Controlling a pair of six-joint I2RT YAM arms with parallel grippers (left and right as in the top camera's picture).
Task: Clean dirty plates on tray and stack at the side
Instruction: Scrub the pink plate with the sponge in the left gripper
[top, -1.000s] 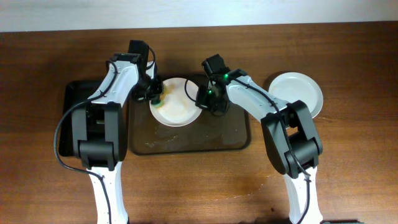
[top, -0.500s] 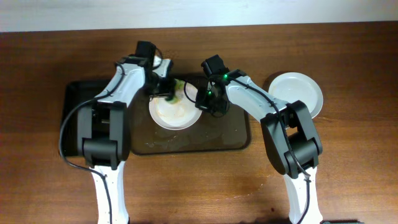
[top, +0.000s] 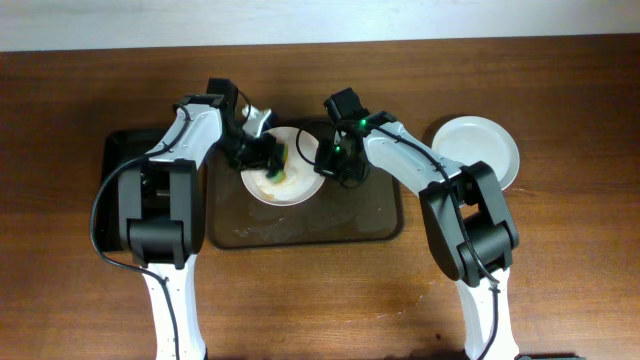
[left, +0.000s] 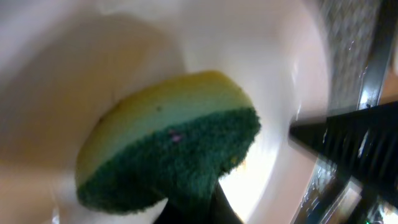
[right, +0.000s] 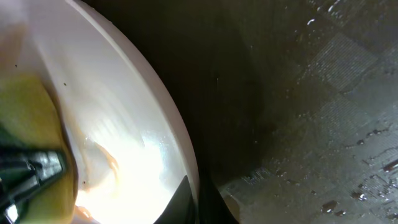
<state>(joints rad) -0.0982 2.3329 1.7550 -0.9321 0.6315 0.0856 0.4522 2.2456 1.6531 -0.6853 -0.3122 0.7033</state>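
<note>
White and round, the shallow plate you are scrubbing lies at the far left end of the large brown rounded tray. The tray sits mid-counter toward the far edge. From overhead, your left gripper is closed on a yellow-and-green sponge set in the plate's bowl. Your right gripper pinches the plate's right rim. A second white round plate rests off the tray toward the far right corner, and a smaller black tray lies nearer the left edge.

From the left wrist, the sponge shows yellow foam over a green scouring layer. You cannot tell which face bears on the plate, so make sure the green one rubs, pressed flat rather than on one edge.

From the right wrist, the rim runs down to your finger, and a thin brown-orange smear shows just inside it. By my judgement the scrubbing is unfinished. Work the sponge toward that smear in short circles, grip the rim firmly so the plate cannot spin, and stop short of your own fingers.
</note>
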